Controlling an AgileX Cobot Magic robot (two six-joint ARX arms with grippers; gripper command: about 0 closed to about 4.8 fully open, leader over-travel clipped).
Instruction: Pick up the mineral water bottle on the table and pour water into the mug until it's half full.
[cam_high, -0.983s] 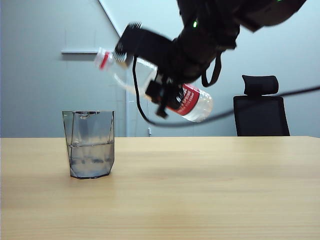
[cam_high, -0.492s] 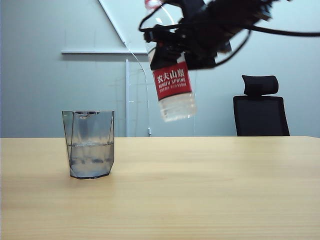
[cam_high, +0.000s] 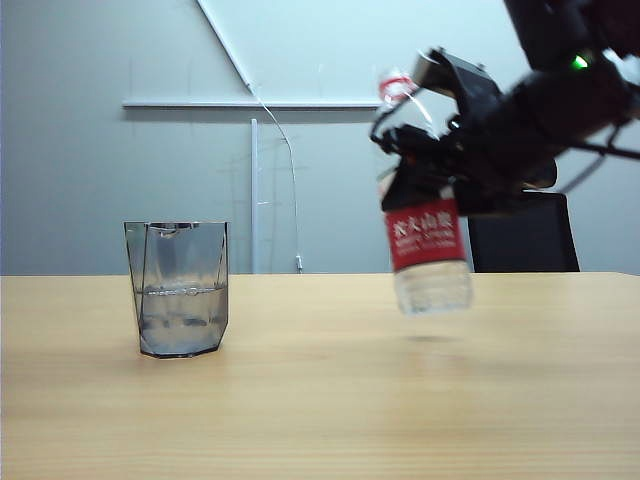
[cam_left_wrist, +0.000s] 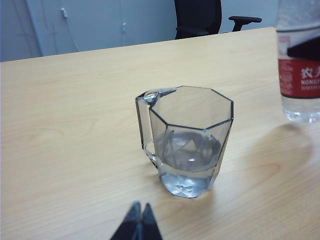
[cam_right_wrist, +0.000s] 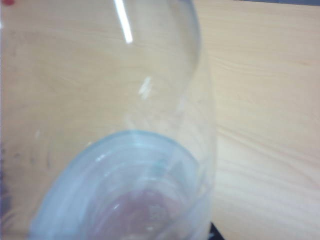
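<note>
Mineral water bottle (cam_high: 428, 245), pinched upright by the right hand (cam_high: 470, 170) at centre right above the bench (cam_high: 400, 400) — tipping is risked if set down tilted; left hand (cam_left_wrist: 137, 225) pressed together near the mug (cam_high: 180, 290).

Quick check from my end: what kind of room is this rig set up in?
Likely an office or meeting room: a black office chair stands behind the wood-grain table, against a plain grey wall with a whiteboard-like panel.

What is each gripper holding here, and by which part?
Right gripper holds the mineral water bottle around its upper body, above the label, clear of the table. Left gripper is shut, holding nothing.
</note>
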